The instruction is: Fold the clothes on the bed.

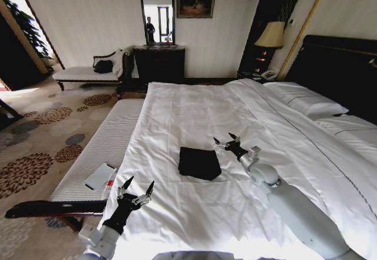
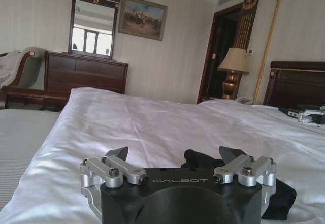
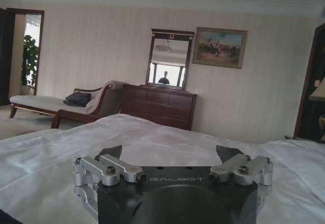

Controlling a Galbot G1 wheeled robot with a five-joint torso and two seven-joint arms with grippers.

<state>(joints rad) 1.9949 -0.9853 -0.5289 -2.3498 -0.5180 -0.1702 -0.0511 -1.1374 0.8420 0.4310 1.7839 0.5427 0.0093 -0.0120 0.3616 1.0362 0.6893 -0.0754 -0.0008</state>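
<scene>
Currently logged: black T-shirt [image 1: 199,163] lay as a compact folded bundle mid-bed [image 1: 194,112] on the white duvet [image 1: 177,213], w/ right hand [image 1: 227,140] just beside its far right corner, fingers spread, holding nothing, and left hand [image 1: 136,188] near the bed's foot edge, well apart, also spread and empty. Risk, est.: soft fabric could spring open if a fingertip snagged it in passing; any regrasp might pinch duvet along w/ shirt, dragging both.

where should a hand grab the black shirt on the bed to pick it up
The black shirt lies flat as a folded, roughly square bundle on the white duvet. Probably best to pinch the right edge from above: the open right hand hovers just beside that edge, while the open left hand is farther away, near the bed's corner.
</scene>
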